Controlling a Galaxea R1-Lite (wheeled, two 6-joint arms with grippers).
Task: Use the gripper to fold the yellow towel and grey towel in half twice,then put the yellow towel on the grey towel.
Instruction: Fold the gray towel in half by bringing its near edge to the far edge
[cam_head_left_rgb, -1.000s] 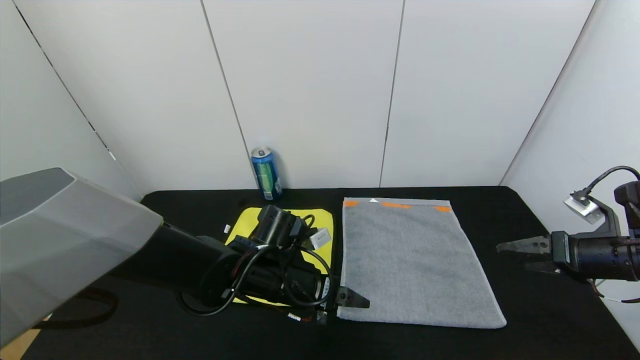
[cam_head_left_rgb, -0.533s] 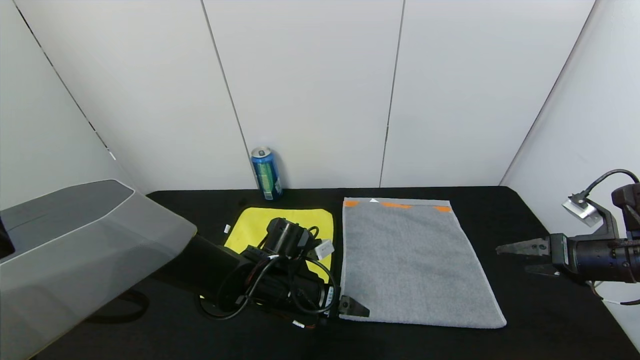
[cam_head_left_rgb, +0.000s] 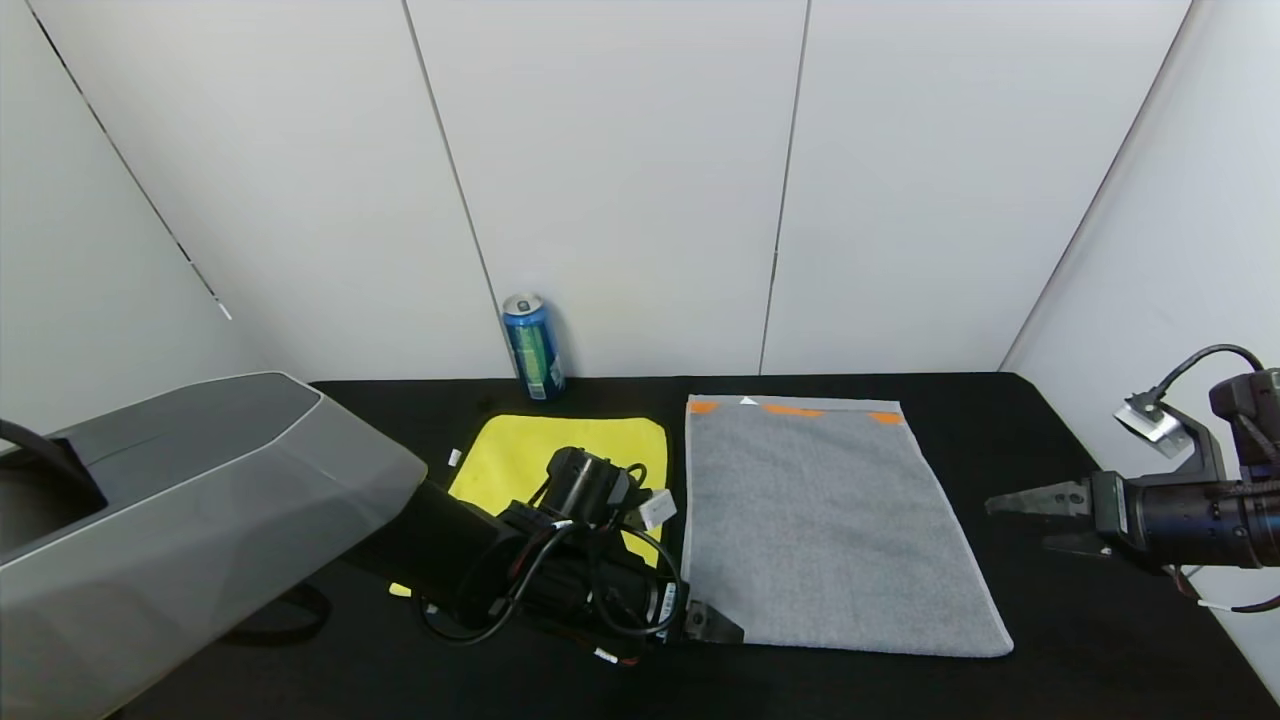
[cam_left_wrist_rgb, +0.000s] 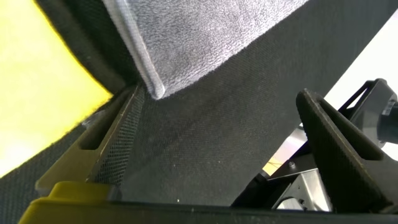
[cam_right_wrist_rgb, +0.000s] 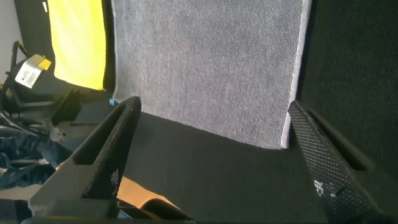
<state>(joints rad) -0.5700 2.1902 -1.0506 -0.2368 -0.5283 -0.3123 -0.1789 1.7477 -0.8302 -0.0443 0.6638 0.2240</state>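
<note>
Lying flat on the black counter (cam_head_left_rgb: 1050, 420), the grey towel (cam_head_left_rgb: 830, 520) runs lengthwise away from the robot, orange-patched edge farthest. The yellow towel (cam_head_left_rgb: 520, 455) lies just left of it. The left gripper (cam_head_left_rgb: 715, 625), wide open, sits at its near-left corner; the right gripper (cam_head_left_rgb: 1030, 515), also wide, hovers right of it over bare counter.

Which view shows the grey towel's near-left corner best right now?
The left wrist view: the grey towel corner sits between the open left hand fingers. The head view shows most of the towel, that corner hidden by the hand. The right wrist view shows it farther off.
</note>
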